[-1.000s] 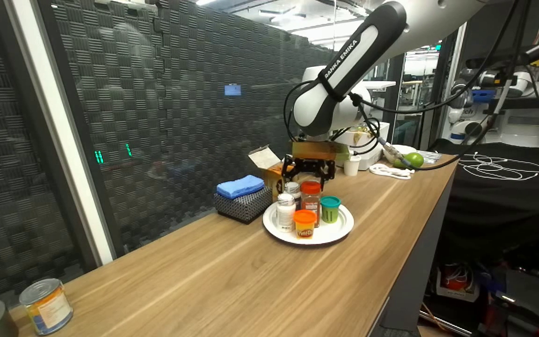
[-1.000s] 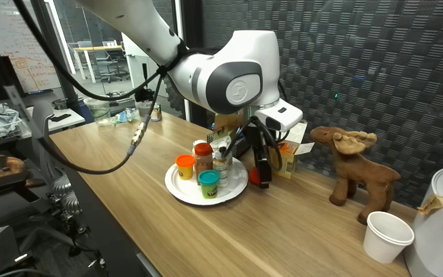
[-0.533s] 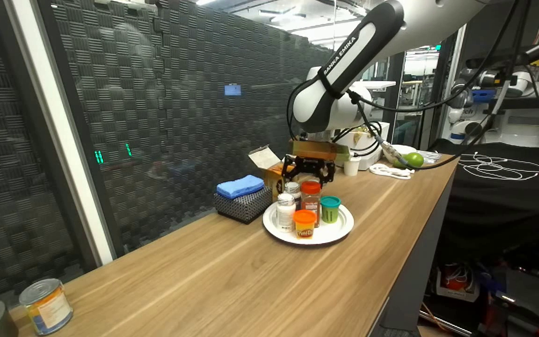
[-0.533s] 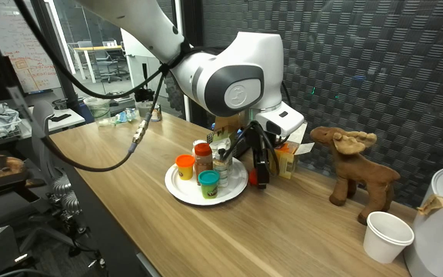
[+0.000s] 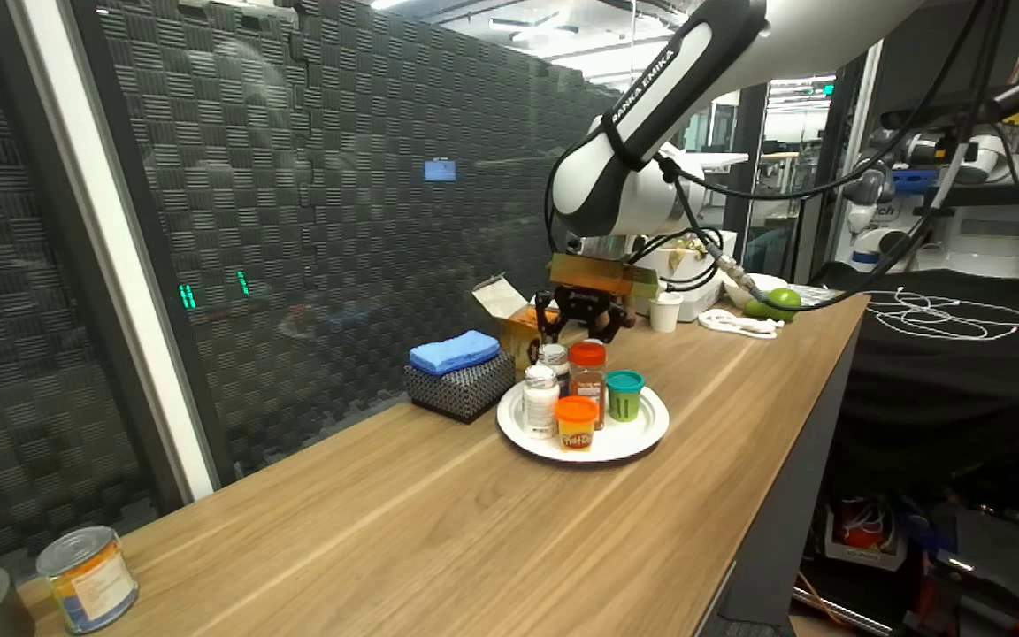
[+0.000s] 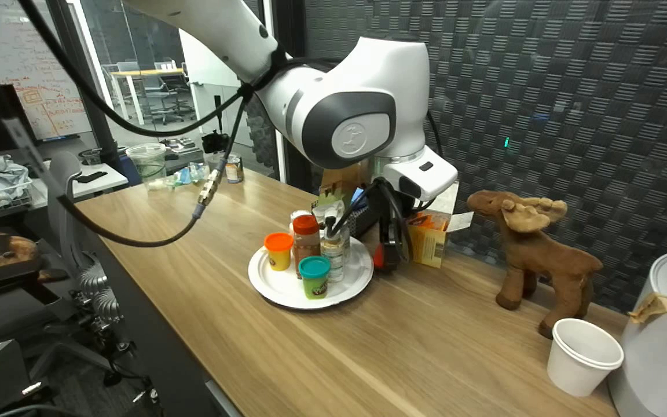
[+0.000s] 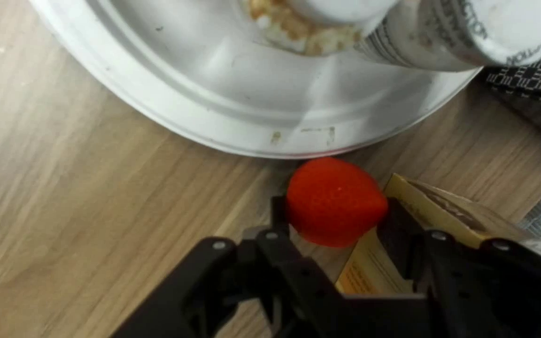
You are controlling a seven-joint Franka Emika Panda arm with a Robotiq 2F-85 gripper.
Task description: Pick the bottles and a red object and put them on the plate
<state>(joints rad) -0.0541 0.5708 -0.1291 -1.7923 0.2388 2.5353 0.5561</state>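
Okay, wrist view: the fingers (image 7: 398, 230) are pressed in on both sides of the red object (image 7: 334, 204), so they stand only partway together and look to have a hold on it. It's right beside the plate (image 7: 233, 129), just outside the near rim; can't tell whether it clears the desk (image 7: 111, 197). A yellow box (image 7: 374, 267) is just off to the right.

In an exterior view, the plate's pretty loaded: white bottle (image 5: 540, 407) on the left, red-lidded bottle (image 5: 587, 382) in the middle, orange-lidded tub (image 5: 576, 426) at the near side, teal-lidded tub (image 5: 624, 398) on the right, all upright. Fingers hang past the far rim, the grip itself hidden behind that lot.

In an exterior view, the red object (image 6: 378, 255) peeks out just right of the plate, mostly behind the fingers. A brown plush animal (image 6: 542, 252) stands farther right, near a white paper cup (image 6: 578, 365).
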